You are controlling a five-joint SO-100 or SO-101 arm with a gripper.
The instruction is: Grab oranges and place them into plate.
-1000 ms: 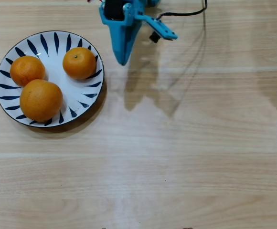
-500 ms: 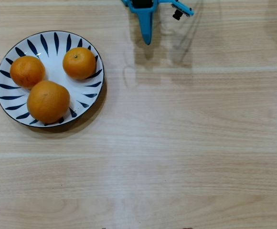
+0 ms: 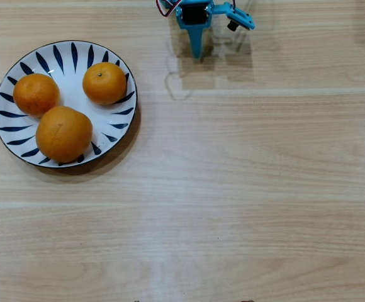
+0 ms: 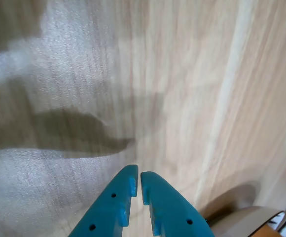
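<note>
Plate: over on the left of the overhead view sits the round white ceramic plate with dark blue leaf strokes around its rim (image 3: 74,55), flat on the pale wood-grain table (image 3: 245,176).
Left orange: a small round glossy orange (image 3: 36,94) is on the plate's left side.
Big orange: the larger round glossy orange (image 3: 63,133) takes the near part of the plate, touching or all but touching the left one.
Right orange: the other small round orange (image 3: 105,82), with a green stem dot, is on the plate's far right side, apart from the other two.
Gripper: the blue plastic two-finger gripper (image 3: 197,51) is up at the far edge, well to the right of the plate. In the wrist view its tips (image 4: 136,177) are drawn together with only a sliver between them, nothing held, bare wood below.
</note>
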